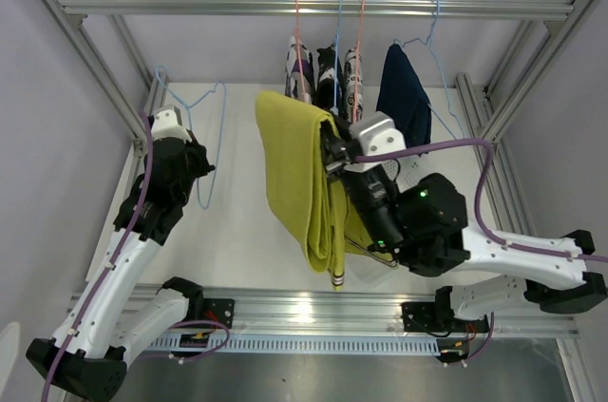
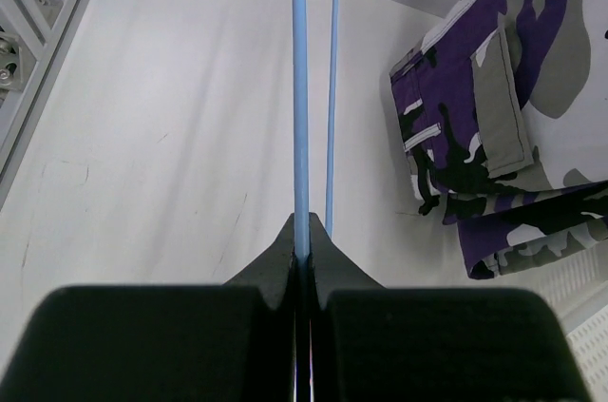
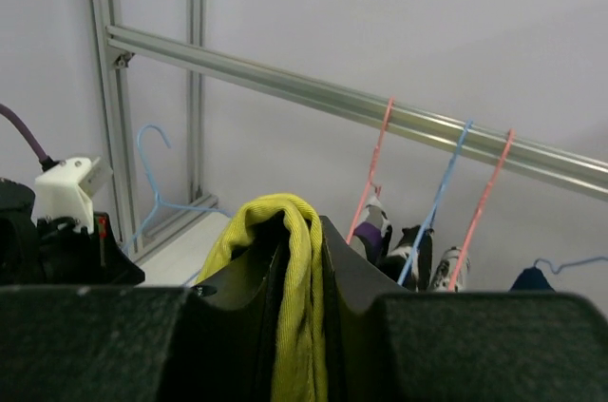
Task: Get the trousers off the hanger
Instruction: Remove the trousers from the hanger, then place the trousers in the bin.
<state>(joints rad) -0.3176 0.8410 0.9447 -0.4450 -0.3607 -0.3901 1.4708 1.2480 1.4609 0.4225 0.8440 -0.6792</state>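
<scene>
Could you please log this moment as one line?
left gripper: shut on blue hanger | right gripper: shut on yellow trousers

Pretty bare setup: a white worktop (image 1: 237, 231) sits inside a cage of silver aluminium framing (image 1: 81, 46), with one long horizontal bar (image 1: 190, 6) running across the back, high up. The walls (image 1: 38, 183) all round are plain pale grey with a slight lilac tint. Along the near edge of the worktop there's another aluminium rail (image 1: 313, 305), then a white slotted strip (image 1: 313, 341) just in front of it, and a dull grey metal surface (image 1: 332, 375) nearer still. Lighting is soft and even, only faint shadows on the worktop. In the right wrist view the bar meets two uprights (image 3: 103, 136) at the left.
</scene>
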